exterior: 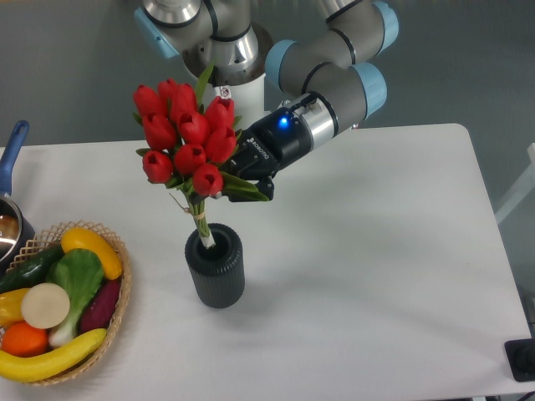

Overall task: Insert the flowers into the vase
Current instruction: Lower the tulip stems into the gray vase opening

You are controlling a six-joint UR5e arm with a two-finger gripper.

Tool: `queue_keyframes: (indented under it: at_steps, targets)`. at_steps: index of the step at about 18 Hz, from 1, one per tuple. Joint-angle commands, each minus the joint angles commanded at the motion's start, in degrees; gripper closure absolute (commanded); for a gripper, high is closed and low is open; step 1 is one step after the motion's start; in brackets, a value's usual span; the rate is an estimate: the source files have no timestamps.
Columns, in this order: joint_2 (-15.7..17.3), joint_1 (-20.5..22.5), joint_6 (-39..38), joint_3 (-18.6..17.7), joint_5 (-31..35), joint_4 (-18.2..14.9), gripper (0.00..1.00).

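The hand [238,180] sits just left of frame centre, at the end of the arm [326,79] that reaches down from the top of the frame. It is pinching the flowers [184,138] at their leafy base, just below the red buds; its fingers are mostly hidden behind the leaves. A blue light glows on the wrist behind it.

The flowers stand in the upper left-centre of the frame, the red tulip heads leaning toward the upper left, with one green leaf poking up above them. Their bound stems run down and to the right, and the stem tip is inside the mouth of the vase [216,269].

The vase, dark grey and ribbed, stands upright on the white tabletop [376,276], a little left of centre and below the hand.

In the lower left corner a woven basket [117,309] holds fruit and vegetables, including a banana [50,357] at its front. A pot with a blue handle [12,150] shows at the left edge, above the basket.
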Motion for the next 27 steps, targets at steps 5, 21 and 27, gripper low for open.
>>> queue_keyframes:
  at_steps: [5,21,27]
  targets:
    - [-1.14,-0.18,0.09,-0.09,0.44,-0.09,0.79]
    - [-5.45,-0.18,0.26,-2.98,2.11,0.00,0.79]
    - [-6.59,-0.26,0.26,-3.34,2.11,-0.09,0.79]
